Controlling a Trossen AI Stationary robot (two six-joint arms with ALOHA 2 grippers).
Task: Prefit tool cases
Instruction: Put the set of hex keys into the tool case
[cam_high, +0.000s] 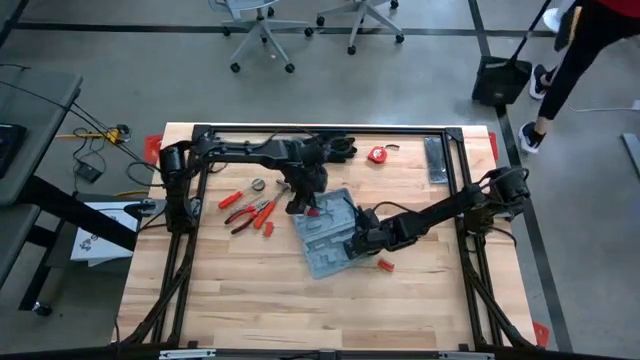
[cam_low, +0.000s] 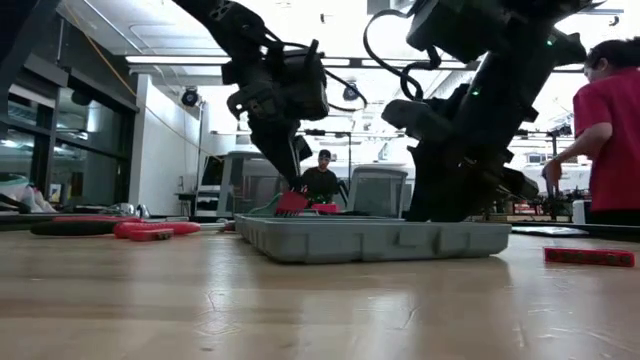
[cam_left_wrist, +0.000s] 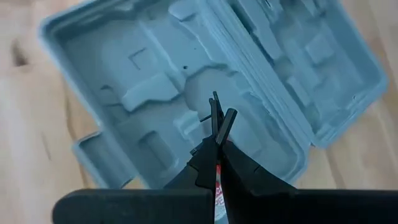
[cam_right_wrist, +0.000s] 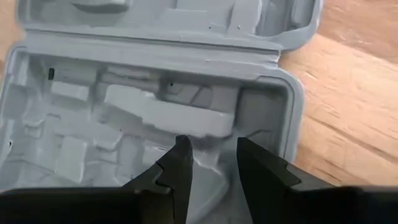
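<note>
While I watch from above, the tool case (cam_high: 328, 238) lies open and flat near the middle of the bench (cam_high: 250, 300), turned at a slant, both moulded halves facing up. From bench height I see it as a low grey tray (cam_low: 370, 240) with a small red piece (cam_low: 588, 256) lying on the wood just beside it.

My right tool (cam_high: 358, 243) sits low over the case's near half, at its right edge. That arm reaches in from the bench's right side, its forearm stretched leftward and slightly down the picture. Through its wrist camera I see the two dark fingers (cam_right_wrist: 180, 168) standing partly spread, a clear gap between them and nothing in that gap, poised above the recessed tray (cam_right_wrist: 124, 124) close to its corner wall.

My left tool (cam_high: 300, 205) is a little farther back, at the case's far edge. That arm comes from the left post, runs along the back rail, then bends down steeply so the wrist points at a slant toward the bench. Its fingers (cam_left_wrist: 219, 127) are pressed together, pinching a thin red-handled tool (cam_left_wrist: 217, 183) whose tip hangs over the recesses of the case (cam_left_wrist: 155, 81); the low view shows red (cam_low: 291, 203) at the tray's rim beneath that wrist.

Beyond, to the left, red-handled pliers (cam_high: 245, 212) lie on the wood. At the back sit a small red tape measure (cam_high: 377, 154) and a dark flat bar (cam_high: 436, 160).
</note>
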